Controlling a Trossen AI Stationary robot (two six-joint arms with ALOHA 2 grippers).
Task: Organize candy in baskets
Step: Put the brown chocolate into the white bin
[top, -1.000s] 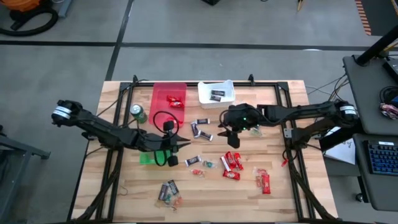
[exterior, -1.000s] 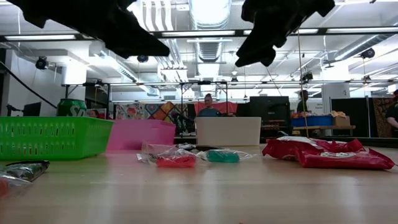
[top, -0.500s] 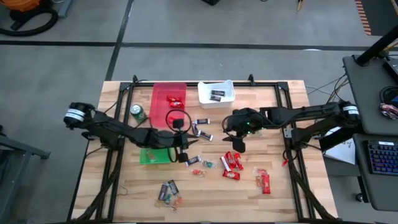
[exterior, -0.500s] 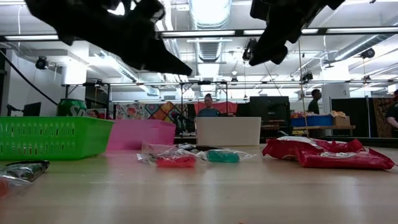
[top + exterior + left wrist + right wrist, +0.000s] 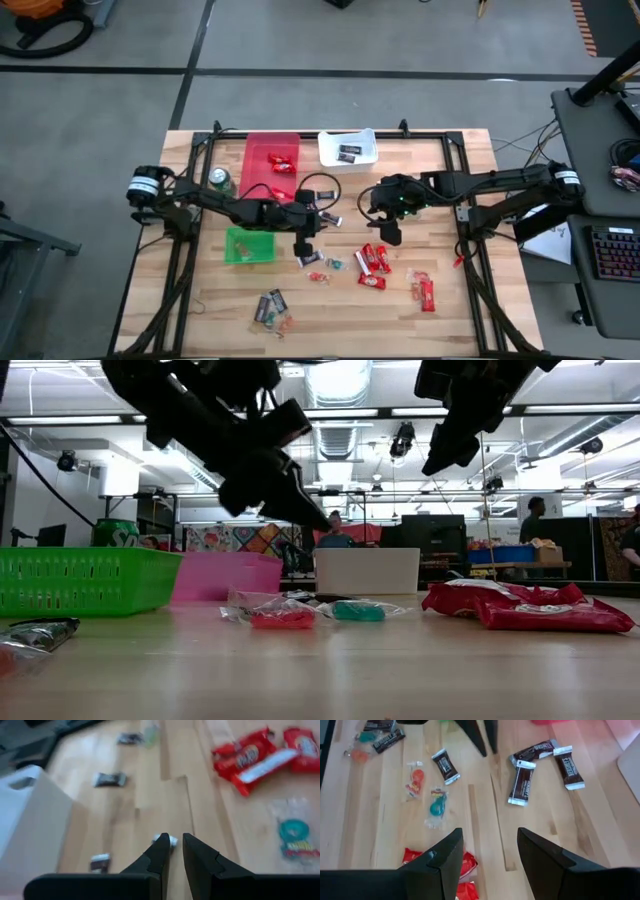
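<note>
We judge the step in hand to be an approach for a pick: the left pincer (image 5: 305, 240) hangs over the middle of the counter (image 5: 460, 300), its fingers drawn nearly together with nothing between them. In its wrist view a dark mini bar (image 5: 166, 839) lies on the wood just beyond the fingertips, apart from them. The next move, in our judgement, calls for the fingers to spread, descend astride that bar and close on it; as they stand they are too narrow to straddle it.

The right pincer (image 5: 390, 232) hovers nearby, above the counter, its fingers wide apart and empty. Its wrist view shows three dark mini bars (image 5: 522, 786) lying close together ahead of it, a further dark bar (image 5: 444, 766) and two clear-wrapped sweets (image 5: 438, 806) to one side, and red-wrapped bars (image 5: 465, 865) beneath the fingers.

Sorting is only begun. The red basket (image 5: 262, 150) holds a couple of red pieces and the white basket (image 5: 330, 152) two dark bars; we cannot make out anything in the green basket (image 5: 235, 252). Most candy lies loose: red bars (image 5: 373, 262) near the right pincer, two more (image 5: 424, 290) farther off, and a mixed cluster (image 5: 272, 308) at the near edge. A green soda can (image 5: 221, 180) stands beside the red basket.
</note>
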